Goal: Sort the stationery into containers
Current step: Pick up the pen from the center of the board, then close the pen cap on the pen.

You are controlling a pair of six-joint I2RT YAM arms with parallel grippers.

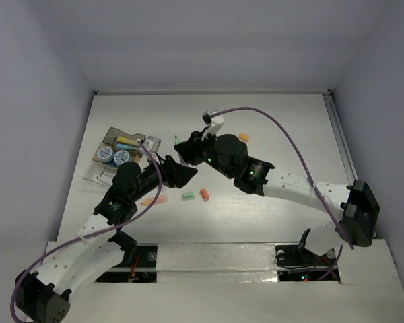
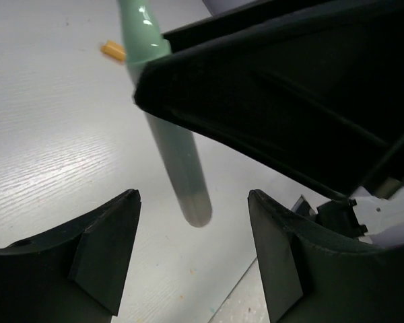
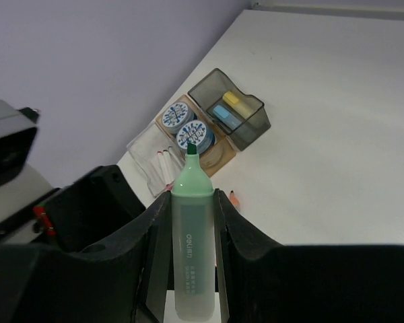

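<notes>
Loose pieces are lying on the white table (image 1: 141,114): an orange piece (image 1: 243,136) beyond the arms, a green block (image 1: 187,196) and an orange stub (image 1: 204,194) side by side nearer the bases, and pale pens (image 1: 153,200) partly under the left arm. At the table's left edge, a grey box (image 3: 246,121) is holding a yellow and a blue item, with round blue-white pots (image 3: 196,132) and a clear tray (image 3: 145,145) of pens beside it. The right gripper (image 3: 188,196) is clamping a green highlighter (image 3: 190,256) above the table, its tip pointing toward the containers. The left gripper (image 2: 192,249) is waiting with jaws apart on either side of the highlighter's blunt end, not touching it, while the right arm's black fingers are blocking much of the left wrist view. The highlighter is showing a mint collar, a dark green tip and a frosted barrel with pale lettering.
</notes>
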